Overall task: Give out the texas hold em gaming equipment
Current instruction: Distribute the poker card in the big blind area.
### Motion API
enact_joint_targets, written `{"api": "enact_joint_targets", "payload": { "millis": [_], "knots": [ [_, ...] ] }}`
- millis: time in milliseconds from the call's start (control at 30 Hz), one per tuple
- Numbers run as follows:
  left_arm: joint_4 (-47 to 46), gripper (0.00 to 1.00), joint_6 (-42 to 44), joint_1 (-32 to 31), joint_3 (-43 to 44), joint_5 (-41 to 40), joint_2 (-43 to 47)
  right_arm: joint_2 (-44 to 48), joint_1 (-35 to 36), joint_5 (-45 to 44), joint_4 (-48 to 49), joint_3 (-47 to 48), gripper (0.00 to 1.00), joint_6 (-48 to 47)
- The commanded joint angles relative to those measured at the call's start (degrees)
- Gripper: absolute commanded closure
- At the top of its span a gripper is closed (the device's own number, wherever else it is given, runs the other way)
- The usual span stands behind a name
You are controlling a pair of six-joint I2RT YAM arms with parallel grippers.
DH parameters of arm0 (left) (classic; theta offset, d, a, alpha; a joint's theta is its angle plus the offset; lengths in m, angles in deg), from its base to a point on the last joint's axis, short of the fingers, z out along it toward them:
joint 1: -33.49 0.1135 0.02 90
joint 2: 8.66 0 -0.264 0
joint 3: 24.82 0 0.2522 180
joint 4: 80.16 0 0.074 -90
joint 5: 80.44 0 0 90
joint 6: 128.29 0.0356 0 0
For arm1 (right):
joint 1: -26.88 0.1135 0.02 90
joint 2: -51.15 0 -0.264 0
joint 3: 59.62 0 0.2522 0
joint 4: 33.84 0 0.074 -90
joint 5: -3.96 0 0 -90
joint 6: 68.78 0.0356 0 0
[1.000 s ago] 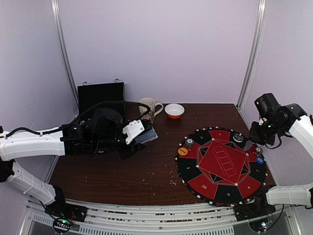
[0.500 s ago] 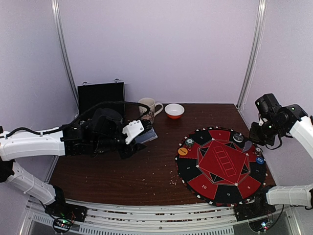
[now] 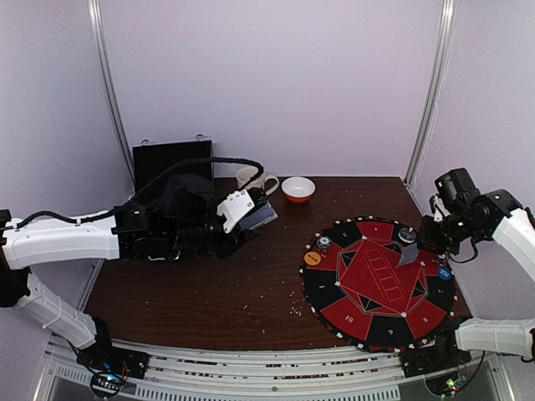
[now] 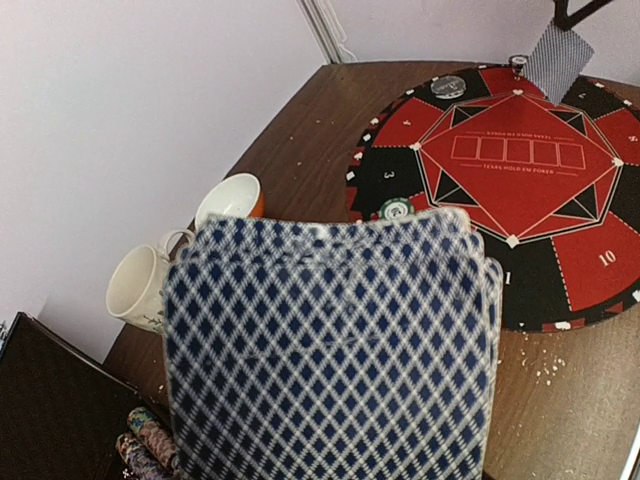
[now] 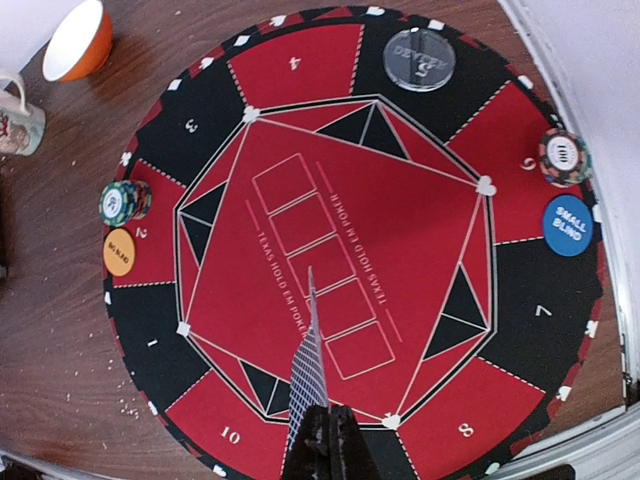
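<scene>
My left gripper is shut on a deck of blue-and-white diamond-backed cards, held above the table left of the mat. The deck fills the lower middle of the left wrist view and hides the fingers. My right gripper is shut on a single card and holds it above the round red-and-black mat. In the right wrist view the card stands edge-on over the mat's red centre. On the mat lie an orange disc, a green-white chip stack, a blue disc, another chip stack and a clear dealer button.
A patterned mug and an orange-and-white bowl stand at the back of the table. An open black case stands at the back left, with chip stacks in it. Crumbs dot the brown table.
My right gripper has moved left and down over the mat's edge, and the card hanging from it now shows more fully. My left gripper has lifted the deck and moved it slightly right.
</scene>
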Motion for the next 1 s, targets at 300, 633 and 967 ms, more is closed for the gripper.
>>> {"api": "enact_joint_targets", "payload": {
  "millis": [300, 633, 967],
  "knots": [
    [-10.69, 0.51, 0.75, 0.38, 2.94, 1.42, -4.40, 2.03, -0.28, 13.66, 8.76, -6.12, 1.00, -2.36],
    [-9.86, 0.51, 0.10, 0.37, 1.06, 1.92, -3.67, 3.96, -0.24, 14.75, 10.03, -9.36, 1.00, -0.57],
    [-9.40, 0.51, 0.06, 0.35, 1.06, 1.84, -3.63, 3.62, -0.30, 13.68, 9.26, -9.48, 1.00, -0.42]
  ]
}}
